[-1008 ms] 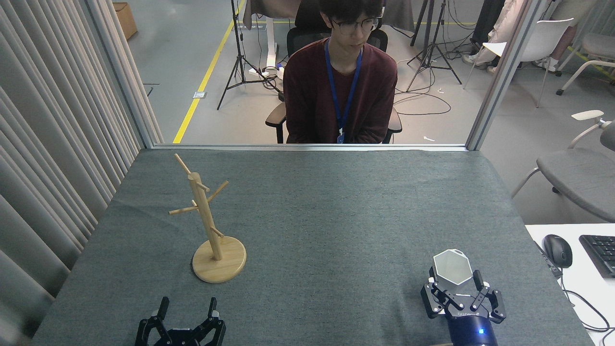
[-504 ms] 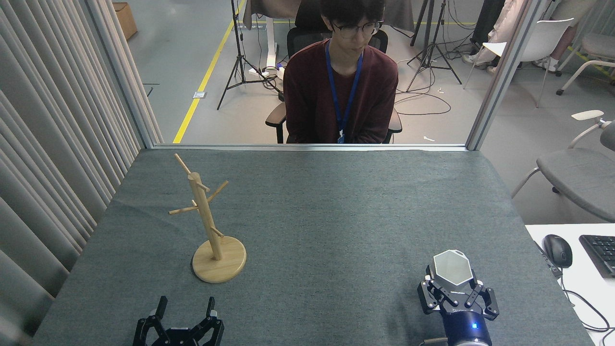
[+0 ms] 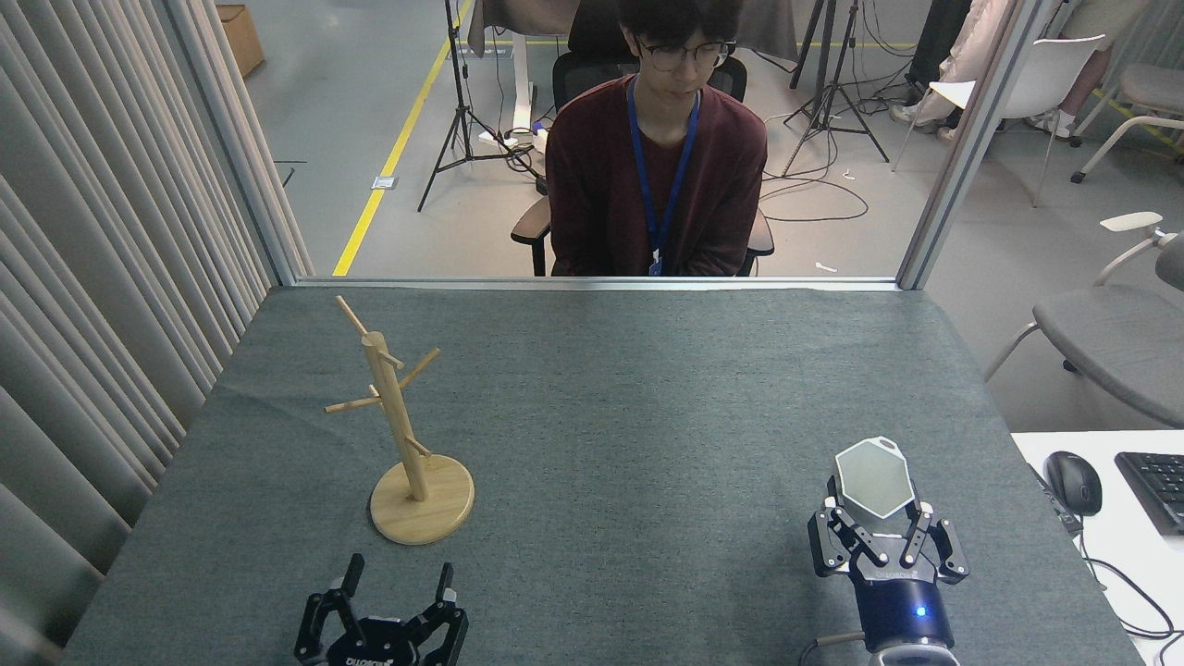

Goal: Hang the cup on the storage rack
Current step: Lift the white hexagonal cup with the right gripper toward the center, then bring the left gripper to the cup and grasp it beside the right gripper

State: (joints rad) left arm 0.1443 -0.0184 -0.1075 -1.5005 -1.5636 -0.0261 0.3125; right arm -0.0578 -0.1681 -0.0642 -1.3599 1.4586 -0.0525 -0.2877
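Now the cup is gripped, and the carry to the rack is next

The right gripper [image 3: 885, 532] holds the small white faceted cup with the hexagonal rim [image 3: 874, 478] between its closed fingers, at the near right part of the table. The cup's mouth is turned toward the camera, so I see into it, and a small tab shows at its top edge; it has a small hole. The cup seems lifted off the grey cloth-covered table [image 3: 647, 398], though the view does not make this certain. So I judge that the grasp step is done and the transport step is in hand.

The light wooden mug tree with thin angled pegs and a round disc base [image 3: 407, 435] stands well apart, on the left half of the table. The next move calls for a long sideways travel to the left, then for turning the cup so that its tab meets a free peg, probably the one that points to the right.

The left gripper [image 3: 396, 592] is held in the air at the near edge with its fingers spread wide, holding nothing, just in front of the rack base. It could stand in the way of a low approach. Between cup and rack the cloth is bare. A person in a dark red sweater [image 3: 655, 176] sits behind the far edge, outside the working area.
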